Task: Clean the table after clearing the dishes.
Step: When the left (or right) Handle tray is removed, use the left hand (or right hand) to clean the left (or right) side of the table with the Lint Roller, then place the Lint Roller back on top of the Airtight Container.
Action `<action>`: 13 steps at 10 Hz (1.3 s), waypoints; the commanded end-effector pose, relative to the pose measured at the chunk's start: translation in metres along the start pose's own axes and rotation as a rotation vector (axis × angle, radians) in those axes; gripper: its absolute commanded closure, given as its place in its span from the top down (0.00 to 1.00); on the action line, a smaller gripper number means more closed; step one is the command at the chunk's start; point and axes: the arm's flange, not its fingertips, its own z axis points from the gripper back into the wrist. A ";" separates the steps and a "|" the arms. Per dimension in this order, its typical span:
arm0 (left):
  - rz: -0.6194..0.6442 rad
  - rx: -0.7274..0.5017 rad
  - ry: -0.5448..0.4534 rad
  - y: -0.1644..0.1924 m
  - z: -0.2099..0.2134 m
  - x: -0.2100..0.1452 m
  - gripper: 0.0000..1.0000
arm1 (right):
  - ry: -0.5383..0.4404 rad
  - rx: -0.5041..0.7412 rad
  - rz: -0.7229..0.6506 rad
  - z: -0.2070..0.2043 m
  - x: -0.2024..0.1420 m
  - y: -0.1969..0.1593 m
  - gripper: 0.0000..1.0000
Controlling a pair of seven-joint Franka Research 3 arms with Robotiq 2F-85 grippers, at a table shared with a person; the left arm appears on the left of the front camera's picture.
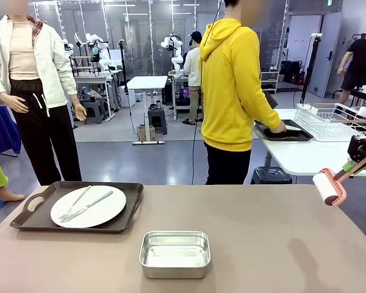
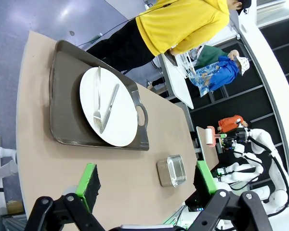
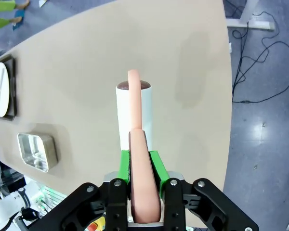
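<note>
The table (image 1: 262, 244) spreads its bare taupe top across the front view. Its left far part is taken by the dark tray (image 1: 129, 204) carrying the white plate (image 1: 104, 212) and crossed cutlery (image 1: 85, 206), not yet cleared. A person in a yellow hoodie stands at twelve o'clock, hands on another dark tray on the white table (image 1: 293, 160) beyond. A small steel pan (image 1: 174, 234) sits empty at the near middle. The right gripper (image 3: 141, 166) is clamped tight on the pink handle of the roller (image 1: 327, 186), which hangs clear of the top at the table's right edge. The handle slopes from two o'clock down to eight o'clock, and the white roll lies across it, roughly ten to four. This matters most for the next move: open tabletop lies at about seven to eight o'clock from the roll and below it, the pan farther that way, the tray off at nine. The roll would likely need lowering flat before any sweep. The left gripper (image 2: 147, 177) stands wide open and holds nothing; the tray lies at eleven o'clock ahead of it, probably making it the nearer arm for the dishes.
</note>
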 end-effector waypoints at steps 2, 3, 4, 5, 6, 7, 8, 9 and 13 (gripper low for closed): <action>-0.008 -0.012 -0.002 -0.002 0.003 0.000 1.00 | 0.009 -0.005 -0.019 -0.011 0.012 -0.011 0.22; -0.008 -0.012 -0.002 -0.002 0.003 0.000 1.00 | 0.009 -0.005 -0.019 -0.011 0.012 -0.011 0.22; -0.008 -0.012 -0.002 -0.002 0.003 0.000 1.00 | 0.009 -0.005 -0.019 -0.011 0.012 -0.011 0.22; -0.008 -0.012 -0.002 -0.002 0.003 0.000 1.00 | 0.009 -0.005 -0.019 -0.011 0.012 -0.011 0.22; -0.008 -0.012 -0.002 -0.002 0.003 0.000 1.00 | 0.009 -0.005 -0.019 -0.011 0.012 -0.011 0.22; -0.008 -0.012 -0.002 -0.002 0.003 0.000 1.00 | 0.009 -0.005 -0.019 -0.011 0.012 -0.011 0.22; -0.008 -0.012 -0.002 -0.002 0.003 0.000 1.00 | 0.009 -0.005 -0.019 -0.011 0.012 -0.011 0.22; -0.008 -0.012 -0.002 -0.002 0.003 0.000 1.00 | 0.009 -0.005 -0.019 -0.011 0.012 -0.011 0.22; -0.008 -0.012 -0.002 -0.002 0.003 0.000 1.00 | 0.009 -0.005 -0.019 -0.011 0.012 -0.011 0.22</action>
